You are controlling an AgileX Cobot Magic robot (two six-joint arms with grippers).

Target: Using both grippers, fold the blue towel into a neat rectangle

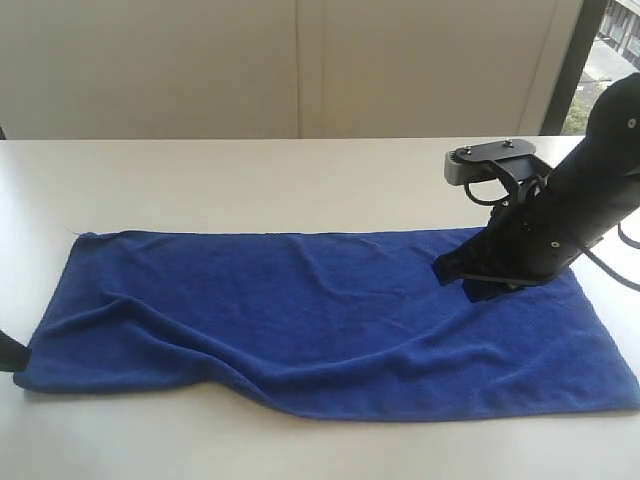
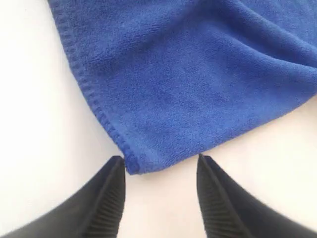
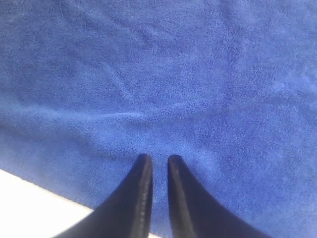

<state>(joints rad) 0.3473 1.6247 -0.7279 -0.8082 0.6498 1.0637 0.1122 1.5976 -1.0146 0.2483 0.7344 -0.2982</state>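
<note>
The blue towel (image 1: 300,310) lies spread lengthwise on the white table (image 1: 250,180), with a few soft ridges along its near side. My left gripper (image 2: 159,158) is open at the towel's near left corner (image 2: 132,166); the hemmed corner sits just between the two fingertips, close to one finger (image 2: 113,188). In the exterior view only a black bit of the left gripper (image 1: 12,352) shows at the left edge. My right gripper (image 1: 470,285) points down onto the towel's far right part. In its wrist view the right gripper (image 3: 159,158) has a narrow gap between its jaws, with flat towel (image 3: 158,74) beneath and nothing pinched.
The right arm's black links, cable and a grey bracket (image 1: 490,160) rise over the towel's right end. A pale wall panel (image 1: 300,60) stands behind the table, and a window strip (image 1: 600,60) shows at far right.
</note>
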